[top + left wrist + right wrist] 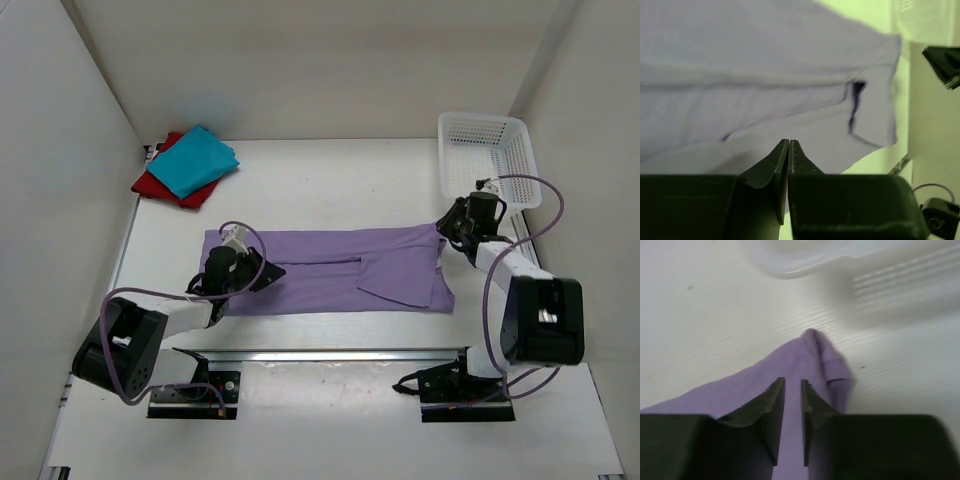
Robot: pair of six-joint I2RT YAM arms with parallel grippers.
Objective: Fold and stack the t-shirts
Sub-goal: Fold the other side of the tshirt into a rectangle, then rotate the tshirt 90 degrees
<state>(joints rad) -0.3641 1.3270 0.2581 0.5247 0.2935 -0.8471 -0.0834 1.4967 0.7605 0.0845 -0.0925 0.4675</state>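
A purple t-shirt (pixel 330 270) lies spread across the table's middle, folded lengthwise, with a sleeve flap (pixel 400 280) turned in at its right. My left gripper (pixel 262 274) hovers over the shirt's left end; in the left wrist view its tips (pixel 788 142) are pressed together above the cloth (pixel 765 75). My right gripper (pixel 447 232) is at the shirt's far right corner. In the right wrist view its fingers (pixel 792 382) are nearly shut, with purple cloth (pixel 815 355) lying below them. A folded teal shirt (pixel 195 160) lies on a folded red one (pixel 150 185) at the back left.
A white plastic basket (pixel 485 155) stands at the back right, just behind my right gripper, and its rim shows in the right wrist view (pixel 805 262). White walls close in the table on the left, back and right.
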